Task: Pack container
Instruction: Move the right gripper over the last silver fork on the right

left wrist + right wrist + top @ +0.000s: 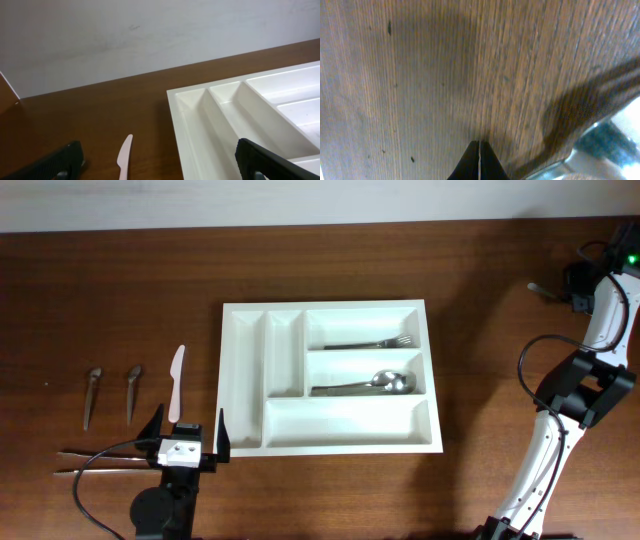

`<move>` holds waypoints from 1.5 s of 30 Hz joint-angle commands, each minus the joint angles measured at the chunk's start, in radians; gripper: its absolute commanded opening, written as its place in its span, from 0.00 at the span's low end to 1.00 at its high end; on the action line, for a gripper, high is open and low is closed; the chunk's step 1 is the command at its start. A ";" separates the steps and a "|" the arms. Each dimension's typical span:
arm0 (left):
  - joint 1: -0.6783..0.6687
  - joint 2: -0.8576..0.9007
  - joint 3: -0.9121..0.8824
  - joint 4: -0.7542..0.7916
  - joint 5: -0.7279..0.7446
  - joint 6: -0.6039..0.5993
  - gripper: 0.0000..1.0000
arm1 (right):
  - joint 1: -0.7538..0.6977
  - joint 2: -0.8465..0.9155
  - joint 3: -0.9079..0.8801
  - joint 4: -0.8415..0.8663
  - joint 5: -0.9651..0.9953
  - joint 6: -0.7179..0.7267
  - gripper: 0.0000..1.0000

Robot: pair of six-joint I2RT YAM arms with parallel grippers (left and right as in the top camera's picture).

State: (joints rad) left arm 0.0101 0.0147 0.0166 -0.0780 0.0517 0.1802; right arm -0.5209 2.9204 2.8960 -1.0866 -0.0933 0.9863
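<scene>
Overhead view of a brown wooden table (120,300). A white plastic tray (340,425) sits flat in the centre of the frame, with two narrow upright slots on its left side and three long slots stacked on its right. A fork (375,343) lies in the top long slot and a spoon (375,385) in the middle one. The bottom slot and both narrow slots are bare.

A white plastic knife (177,380) lies on the table just left of the tray. The left claw (190,418) is at the lower left of the frame, near the tray's lower left corner and just below the knife. Its fingers are spread wide and hold nothing.

The right claw (479,150) is seen close up over bare wood, with its fingers pressed together and nothing between them. A blurred shiny object shows at the lower right of that view. The right arm stands at the far right edge of the overhead frame, well apart from the tray.

The tray looks stiff, light and smooth, so it would probably slide on the wood if nudged. The best hold would likely be a pinch on an outer wall or a divider.
</scene>
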 commanded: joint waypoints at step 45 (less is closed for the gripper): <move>0.006 -0.007 -0.008 0.003 -0.007 0.016 0.99 | 0.003 -0.103 0.232 -0.280 0.055 -0.147 0.95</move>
State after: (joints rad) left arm 0.0101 0.0147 0.0166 -0.0780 0.0517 0.1802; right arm -0.5171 2.8922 3.0512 -1.3525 -0.0288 0.9035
